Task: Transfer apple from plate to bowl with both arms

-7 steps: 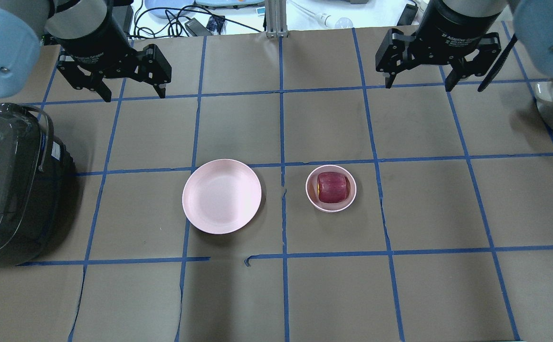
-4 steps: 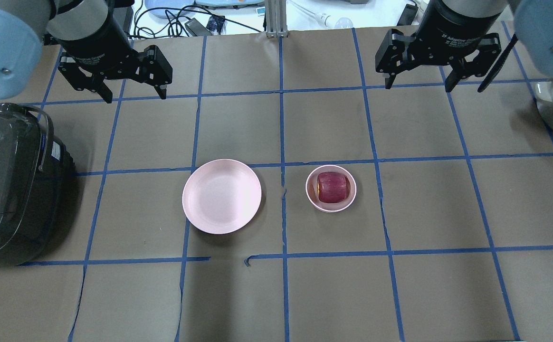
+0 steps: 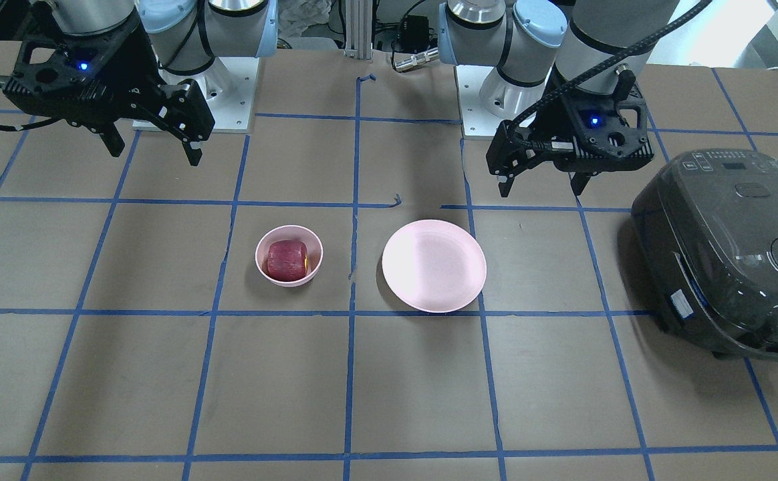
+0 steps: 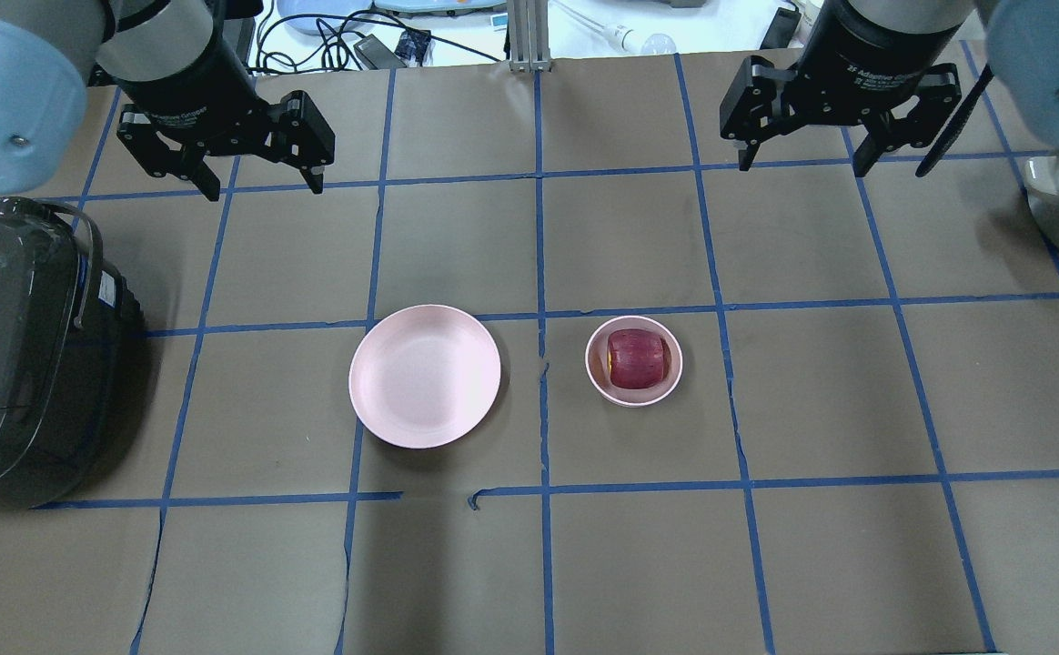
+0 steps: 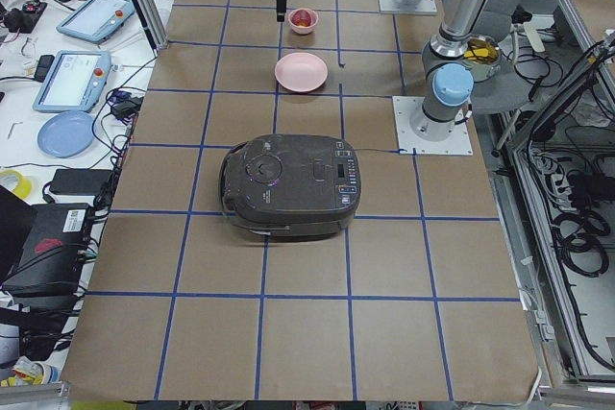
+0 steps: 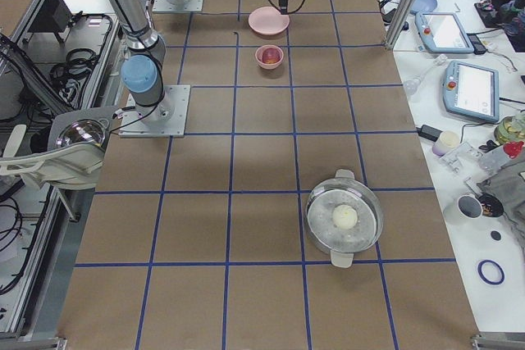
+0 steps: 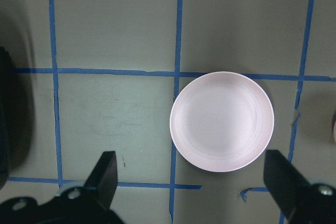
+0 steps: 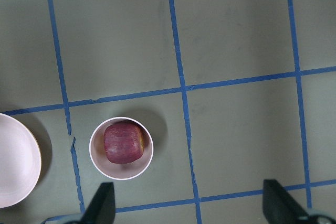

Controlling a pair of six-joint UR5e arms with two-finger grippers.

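The apple [image 4: 637, 358] sits inside the bowl [image 4: 633, 399], just beside the plate [image 4: 425, 376]. My left gripper [image 4: 263, 189] and right gripper [image 4: 801, 166] hang well apart from both dishes, jaws spread wide and holding nothing.

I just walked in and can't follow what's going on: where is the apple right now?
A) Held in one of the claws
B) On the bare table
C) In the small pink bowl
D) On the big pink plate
C: the apple sits inside the small bowl, and the plate beside it has nothing on it.
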